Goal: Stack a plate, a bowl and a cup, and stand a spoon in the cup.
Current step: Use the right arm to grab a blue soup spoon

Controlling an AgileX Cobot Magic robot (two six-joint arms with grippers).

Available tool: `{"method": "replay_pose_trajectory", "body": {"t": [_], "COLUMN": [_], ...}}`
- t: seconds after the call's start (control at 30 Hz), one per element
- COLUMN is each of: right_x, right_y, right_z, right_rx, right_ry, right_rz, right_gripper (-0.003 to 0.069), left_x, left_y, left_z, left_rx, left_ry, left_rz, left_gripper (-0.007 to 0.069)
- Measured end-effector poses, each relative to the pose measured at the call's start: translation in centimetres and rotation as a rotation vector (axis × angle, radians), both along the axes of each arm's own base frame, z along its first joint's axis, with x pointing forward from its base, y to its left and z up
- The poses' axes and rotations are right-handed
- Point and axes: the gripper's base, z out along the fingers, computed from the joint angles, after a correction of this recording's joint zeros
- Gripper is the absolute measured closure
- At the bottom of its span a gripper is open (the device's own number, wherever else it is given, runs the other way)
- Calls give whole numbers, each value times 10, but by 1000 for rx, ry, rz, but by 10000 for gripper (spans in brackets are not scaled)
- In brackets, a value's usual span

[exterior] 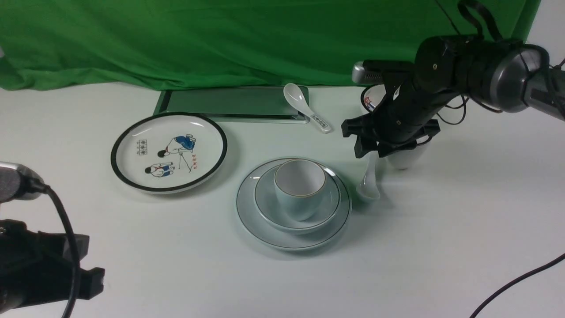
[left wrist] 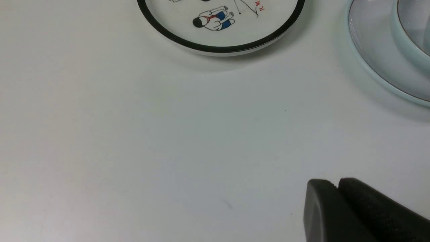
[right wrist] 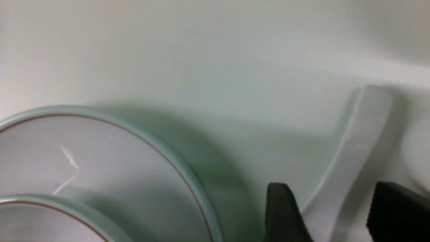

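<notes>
Front view: near the middle of the white table [exterior: 185,265], stacked plain pale blue-white plate [exterior: 282,242], thin dark line around the rim. Resting on that plate, a plain pale blue-white bowl [exterior: 269,207]; standing upright inside the bowl, a handleless pale blue-green cup [exterior: 298,201], white within. Just right of the stack, on the table and outside the cup, a plain glossy white ceramic soup spoon [exterior: 369,189], scoop end toward the near side, handle reaching toward the far side.

Over that handle, the right gripper [exterior: 372,151], jaws partly open, closing. In the right wrist view, one fingertip to each side of the handle; contact impossible to tell, no clamped grip to be seen. For the left gripper [left wrist: 337,186], off at the near left of the scene, fingertips pressed together, clenched on nothing.

To the left of the stack, a black-rimmed plate with cartoon figures [exterior: 132,163]. Beyond, at the far side, a dark green tray [exterior: 225,100], and overlapping its right end, a white spoon with a printed handle [exterior: 300,99]. Behind the right gripper, partly hidden, a black-rimmed bowl with a coloured picture [exterior: 373,96]. Along the far edge, a green cloth [exterior: 220,39].
</notes>
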Motion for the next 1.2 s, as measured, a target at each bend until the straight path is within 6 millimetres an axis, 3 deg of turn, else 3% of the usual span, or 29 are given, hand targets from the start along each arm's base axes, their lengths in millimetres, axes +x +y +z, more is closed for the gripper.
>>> {"method": "replay_pose_trajectory", "body": {"t": [0.4,0.77,1.1,1.2], "right_x": [10,13,13,8], "right_y": [1,-2,-1,1], "right_z": [-36,-37,-37,-28], "right_rx": [-15,-90,-110,-120], "right_ry": [24,-31,-45,-43], "right_rz": [-47,48,106,179], "right_gripper": [288,487,487,487], "left_x": [0,1,1,1], "left_y": [0,0,-1,-1], "left_z": [0,1,1,1], "left_rx": [7,5,2,2], "left_ry": [-7,-12,-19,-19], "left_rz": [-9,-11,-14,-14], "left_gripper": [632,632,632,632]}}
